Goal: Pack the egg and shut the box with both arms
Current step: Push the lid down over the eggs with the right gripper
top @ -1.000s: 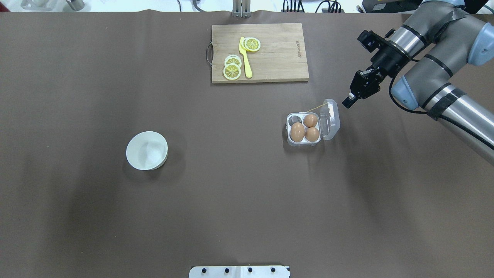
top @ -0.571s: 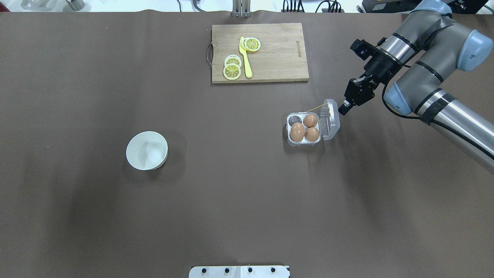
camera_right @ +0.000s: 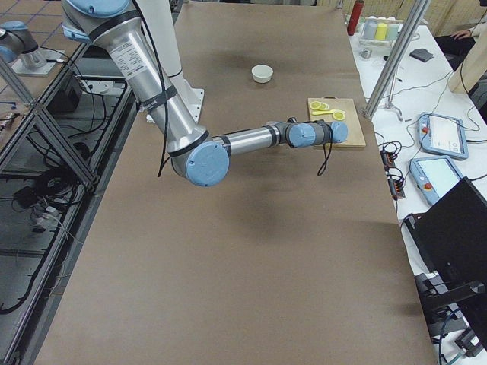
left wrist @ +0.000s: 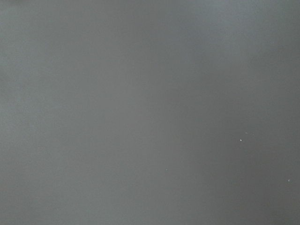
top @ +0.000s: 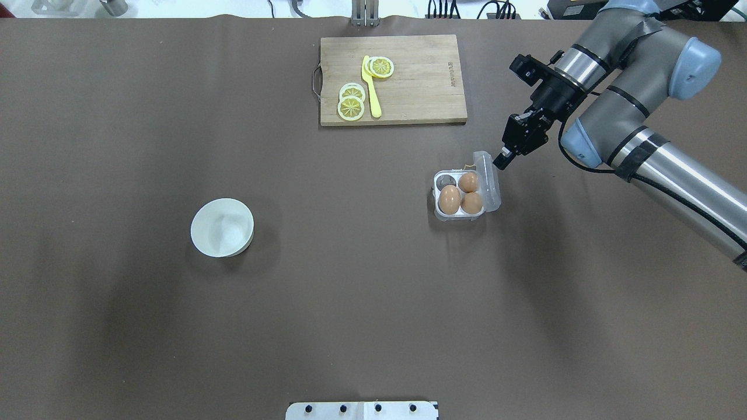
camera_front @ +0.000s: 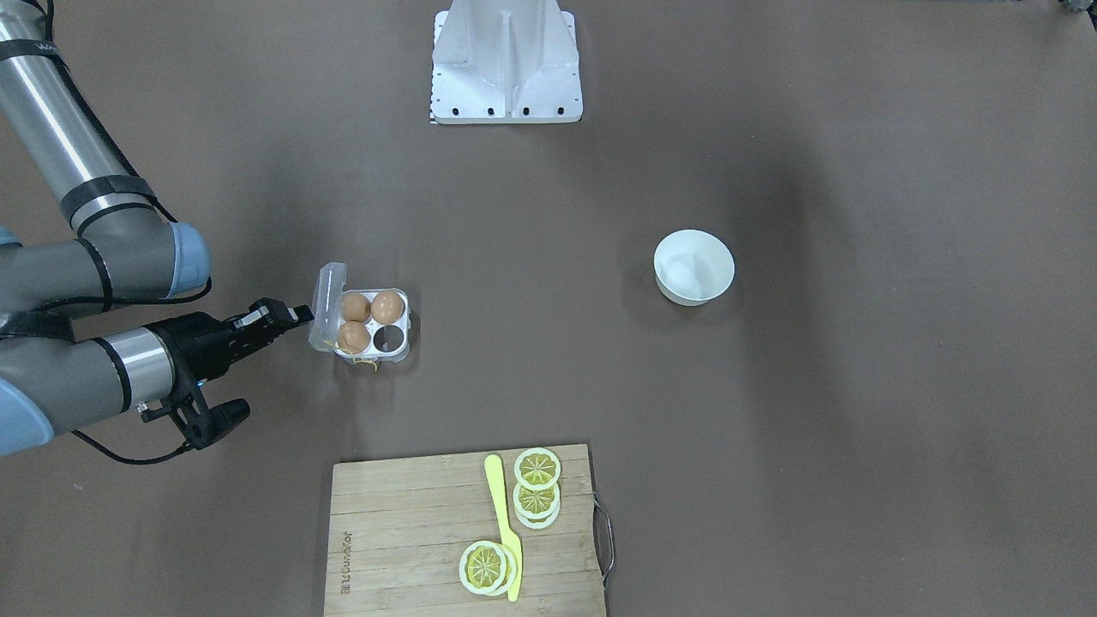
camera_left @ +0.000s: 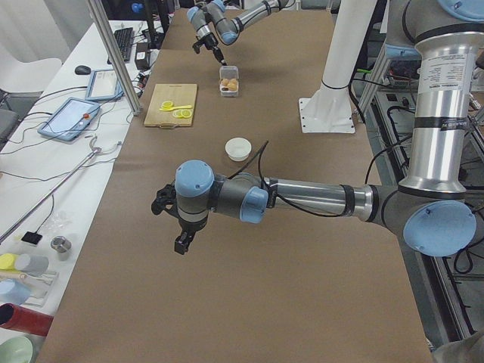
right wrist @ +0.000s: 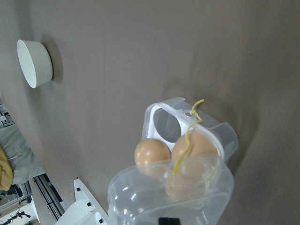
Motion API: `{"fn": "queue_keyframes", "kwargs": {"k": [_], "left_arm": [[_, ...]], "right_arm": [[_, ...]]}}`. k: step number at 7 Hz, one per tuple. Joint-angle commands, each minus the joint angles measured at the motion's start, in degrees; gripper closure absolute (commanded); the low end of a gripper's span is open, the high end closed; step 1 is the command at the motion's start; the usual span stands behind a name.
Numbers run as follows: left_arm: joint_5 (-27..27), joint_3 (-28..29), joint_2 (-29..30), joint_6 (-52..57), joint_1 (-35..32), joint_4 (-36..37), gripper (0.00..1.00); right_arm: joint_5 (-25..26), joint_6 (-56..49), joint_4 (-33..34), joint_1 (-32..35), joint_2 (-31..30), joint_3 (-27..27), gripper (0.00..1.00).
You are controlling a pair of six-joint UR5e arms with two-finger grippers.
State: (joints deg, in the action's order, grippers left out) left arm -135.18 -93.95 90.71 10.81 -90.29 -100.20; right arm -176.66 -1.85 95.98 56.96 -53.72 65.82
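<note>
Box lid [top: 490, 186] pushed upright, right end effector [top: 501, 162] touching its outer face

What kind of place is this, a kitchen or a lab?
Most likely a robotics lab: a left arm and a right arm are mounted at a brown-covered table, with teach pendants on the side bench.
</note>
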Motion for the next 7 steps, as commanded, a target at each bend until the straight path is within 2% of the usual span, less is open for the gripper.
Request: {"fn": "queue_keyframes", "kwargs": {"k": [1, 4, 7], "left_arm": [[0.0, -0.1, -0.3, 0.0, -0.5, 0.0, 0.03], [-0.1, -0.6, -0.8, 0.0, -1.5, 0.2, 0.03], [-0.1, -4.1, -0.9, 0.3, -2.1, 4.7, 0.03]], "right_arm": [[0.0, 0.1, 0.1, -0.4, 2.6, -2.4, 1.0], [-0.1, 0.0, 0.1, -1.3, 5.4, -5.3, 1.0], [-0.1, 0.3, 0.0, -0.4, 5.4, -5.1, 1.0]]}}
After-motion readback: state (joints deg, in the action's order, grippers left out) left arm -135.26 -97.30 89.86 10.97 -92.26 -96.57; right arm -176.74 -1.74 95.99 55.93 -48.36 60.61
